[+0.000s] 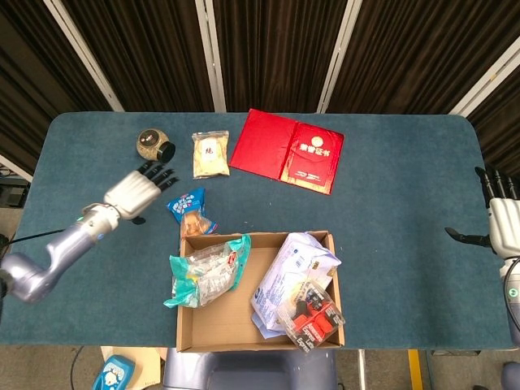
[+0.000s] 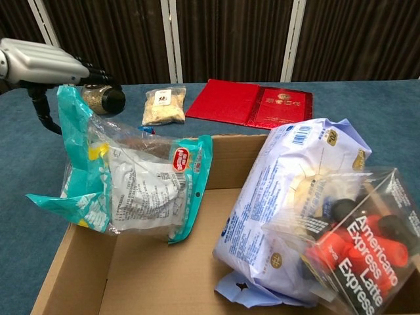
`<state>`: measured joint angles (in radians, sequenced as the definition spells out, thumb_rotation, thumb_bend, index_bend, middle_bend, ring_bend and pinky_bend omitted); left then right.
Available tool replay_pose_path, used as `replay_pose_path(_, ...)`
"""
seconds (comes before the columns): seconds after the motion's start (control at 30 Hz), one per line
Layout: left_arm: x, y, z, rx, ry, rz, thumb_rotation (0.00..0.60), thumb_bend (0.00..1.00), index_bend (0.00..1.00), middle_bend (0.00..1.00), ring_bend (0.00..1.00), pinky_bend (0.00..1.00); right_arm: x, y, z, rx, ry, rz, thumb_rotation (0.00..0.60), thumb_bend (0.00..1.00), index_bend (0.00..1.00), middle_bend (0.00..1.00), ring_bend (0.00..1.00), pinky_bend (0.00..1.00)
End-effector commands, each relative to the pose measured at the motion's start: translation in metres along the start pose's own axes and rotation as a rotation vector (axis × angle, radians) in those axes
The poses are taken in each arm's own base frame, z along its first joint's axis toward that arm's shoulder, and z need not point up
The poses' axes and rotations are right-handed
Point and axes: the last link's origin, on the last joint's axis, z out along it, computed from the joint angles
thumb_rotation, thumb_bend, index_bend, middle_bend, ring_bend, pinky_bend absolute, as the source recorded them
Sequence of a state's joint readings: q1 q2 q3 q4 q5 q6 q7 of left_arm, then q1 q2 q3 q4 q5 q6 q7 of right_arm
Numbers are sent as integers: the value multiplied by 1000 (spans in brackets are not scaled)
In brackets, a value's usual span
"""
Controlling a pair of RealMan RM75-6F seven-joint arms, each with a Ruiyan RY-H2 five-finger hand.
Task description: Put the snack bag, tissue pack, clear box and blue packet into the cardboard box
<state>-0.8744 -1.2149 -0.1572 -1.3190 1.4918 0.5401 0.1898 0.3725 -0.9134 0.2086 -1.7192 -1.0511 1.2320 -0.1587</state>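
Your left hand hovers with its fingers apart and empty, just beside the crinkly blue packet, which lies flat on the felt-like worktop against the cardboard box far wall. The glossy snack bag leans over the box's left wall; the soft tissue pack and rigid clear box sit inside. Your right hand waits at the worktop's right edge, fingers apart

Blue-covered table, bearing cardboard box, blue packet, red folder, jar, small pouch
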Motion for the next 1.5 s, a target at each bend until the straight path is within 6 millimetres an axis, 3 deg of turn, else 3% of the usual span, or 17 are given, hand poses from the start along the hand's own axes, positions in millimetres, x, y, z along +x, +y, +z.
replay_pose_path(0.03, -7, 15, 20, -36, -41, 33, 600, 0, 0, 0, 0, 0, 0, 1, 1, -3, 2, 1, 600, 0, 3, 0, 0, 14)
replay_pose_path(0.2, -12, 32, 44, -51, -49, 26, 600, 11, 7, 0, 0, 2, 1, 3, 3, -5, 5, 8, 600, 0, 5, 0, 0, 15)
replay_pose_path(0.47, -25, 59, 71, -61, -42, -21, 600, 118, 127, 18, 28, 97, 1, 4, 3, -2, 4, 14, 600, 0, 9, 0, 0, 15)
replay_pose_path(0.57, -30, 65, 74, -61, -26, -29, 600, 240, 314, 187, 177, 215, 2, 5, 3, -3, 3, 17, 600, 0, 14, 0, 0, 15)
replay_pose_path(0.63, -32, 68, 76, -56, 4, -32, 600, 377, 528, 391, 343, 326, 1, 6, 2, -4, 0, 21, 600, 0, 16, 0, 0, 15)
replay_pose_path(0.7, -32, 71, 77, -50, 54, -38, 600, 456, 657, 509, 443, 387, 2, 5, 2, 0, 0, 21, 600, 0, 18, 0, 0, 15)
replay_pose_path(0.8, -29, 73, 75, -52, 124, -44, 600, 498, 748, 585, 509, 427, 2, 5, 1, 1, 2, 18, 600, 0, 19, 0, 0, 14)
replay_pose_path(1.0, -2, 56, 55, -71, 276, -41, 600, 503, 757, 592, 515, 431, 1, 5, 0, 0, -1, 14, 600, 0, 19, 0, 0, 14)
replay_pose_path(1.27, 48, 22, 1, -75, 465, -37, 600, 500, 757, 589, 515, 426, 2, 0, -1, 9, 3, 15, 600, 0, 19, 0, 0, 14)
replay_pose_path(1.4, 69, 19, -25, -80, 570, -101, 600, 499, 756, 584, 514, 426, 2, -3, 1, 12, 10, 11, 600, 0, 19, 0, 0, 14)
replay_pose_path(1.5, 81, 23, -34, -103, 630, -144, 600, 491, 749, 575, 506, 424, 3, -5, 0, 14, 13, 8, 600, 0, 19, 0, 0, 15)
